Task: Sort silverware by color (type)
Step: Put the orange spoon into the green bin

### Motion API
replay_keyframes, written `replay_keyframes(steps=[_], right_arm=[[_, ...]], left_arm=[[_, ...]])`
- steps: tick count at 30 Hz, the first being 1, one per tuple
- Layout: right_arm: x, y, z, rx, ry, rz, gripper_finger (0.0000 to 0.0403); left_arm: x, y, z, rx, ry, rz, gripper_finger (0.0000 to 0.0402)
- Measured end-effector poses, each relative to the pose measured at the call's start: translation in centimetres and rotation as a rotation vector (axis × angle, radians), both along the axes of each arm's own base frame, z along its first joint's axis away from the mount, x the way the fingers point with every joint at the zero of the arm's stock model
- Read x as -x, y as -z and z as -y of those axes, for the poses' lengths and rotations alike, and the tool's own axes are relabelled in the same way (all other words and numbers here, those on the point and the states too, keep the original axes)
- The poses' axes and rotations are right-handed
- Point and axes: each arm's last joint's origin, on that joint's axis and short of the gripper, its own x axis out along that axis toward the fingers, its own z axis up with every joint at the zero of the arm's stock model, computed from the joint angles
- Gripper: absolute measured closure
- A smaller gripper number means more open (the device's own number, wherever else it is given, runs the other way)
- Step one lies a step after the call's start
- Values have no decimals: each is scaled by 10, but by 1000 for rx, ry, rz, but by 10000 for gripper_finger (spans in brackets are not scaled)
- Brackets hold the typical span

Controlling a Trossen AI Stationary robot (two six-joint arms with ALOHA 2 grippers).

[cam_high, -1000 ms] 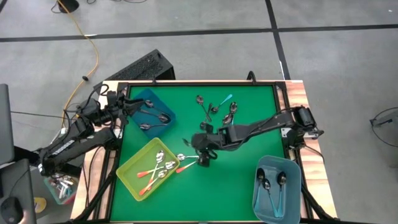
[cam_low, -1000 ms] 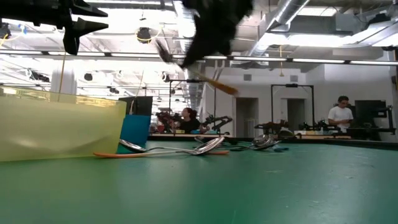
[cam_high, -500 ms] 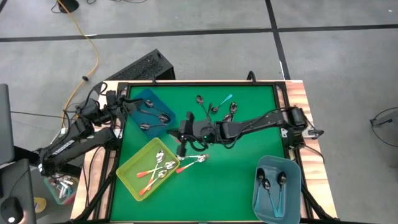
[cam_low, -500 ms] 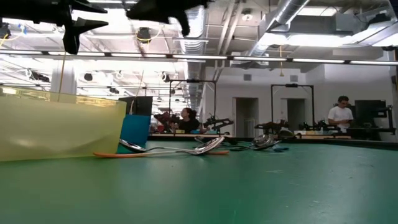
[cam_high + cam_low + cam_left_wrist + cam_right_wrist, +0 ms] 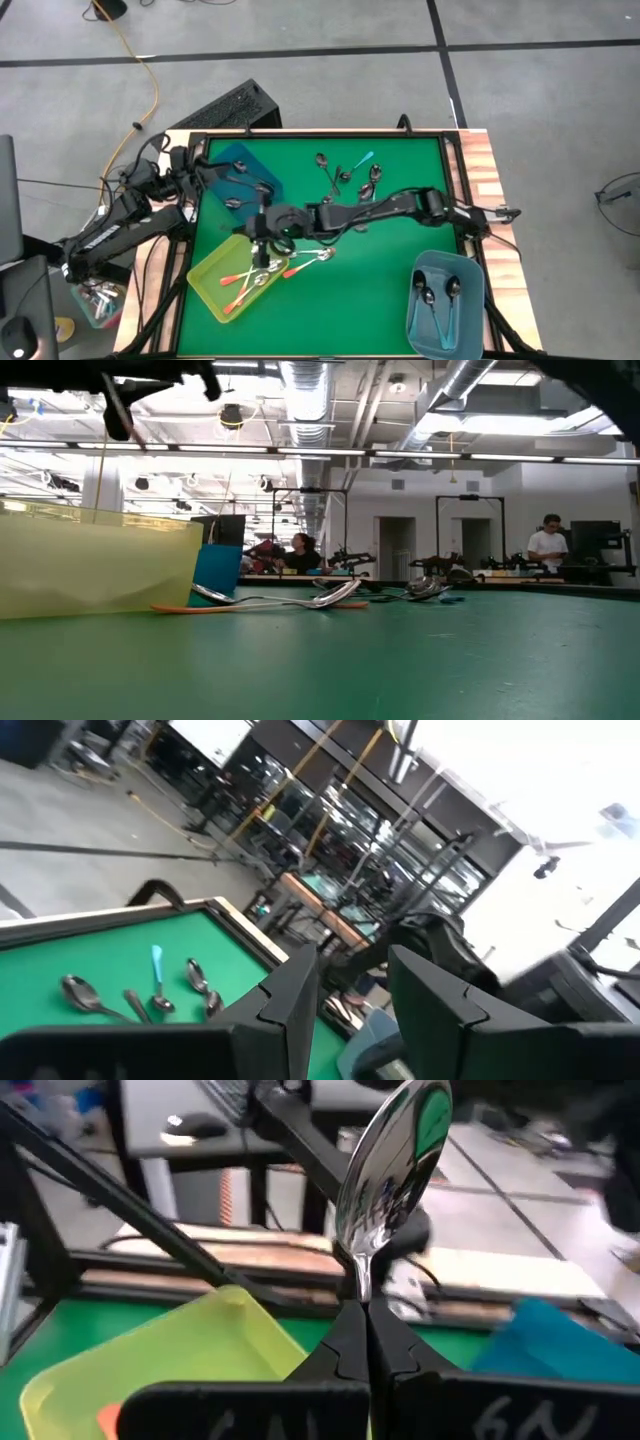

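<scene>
Right arm carries a spoon to the yellow bin, where the orange-handled kind is collected.

The green table [image 5: 380, 290] holds three bins, one per spoon type: the yellow bin [image 5: 208, 281], a dark blue bin [image 5: 230, 160] and a light blue bin [image 5: 470, 300]. The right gripper [image 5: 262, 226], clenched on a spoon [image 5: 392, 1152] held bowl-up, hangs over the yellow bin's edge, probably to drop it in. The left gripper [image 5: 350, 1010], fingers parted and empty, waits by the dark blue bin. Unsorted spoons [image 5: 345, 172] remain near the far edge.

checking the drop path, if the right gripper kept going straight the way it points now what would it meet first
Most likely the left arm. The right gripper, shut on a spoon, points nearly level toward it, well above the yellow bin. Depth is unclear, so it may pass by the arm.
</scene>
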Motion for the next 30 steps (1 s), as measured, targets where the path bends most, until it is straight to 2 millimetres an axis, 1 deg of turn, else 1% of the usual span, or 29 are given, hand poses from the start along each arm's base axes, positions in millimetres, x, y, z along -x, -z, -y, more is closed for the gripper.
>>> replay_keyframes(steps=[4,5,8,11,13,18,22,30], right_arm=[[-15,4,6,-12,-95,5,402],[-17,8,8,-16,-112,-12,402],[-25,24,9,-25,-155,-55,402],[-31,47,9,-12,-181,-110,402],[-31,55,8,-12,-188,-152,402],[-33,69,7,-35,-207,-183,402],[-37,89,4,-51,-204,-218,402],[-37,102,-3,-76,-203,-262,402]], left_arm=[[0,0,1,-7,34,-1,292],[0,0,1,-9,42,-1,292],[0,0,2,-10,58,-2,292],[0,0,2,-10,60,-3,292],[0,0,2,-10,60,-3,292],[0,0,2,-9,59,-3,292],[0,0,2,-11,58,-4,292],[0,0,2,-11,56,-5,292]])
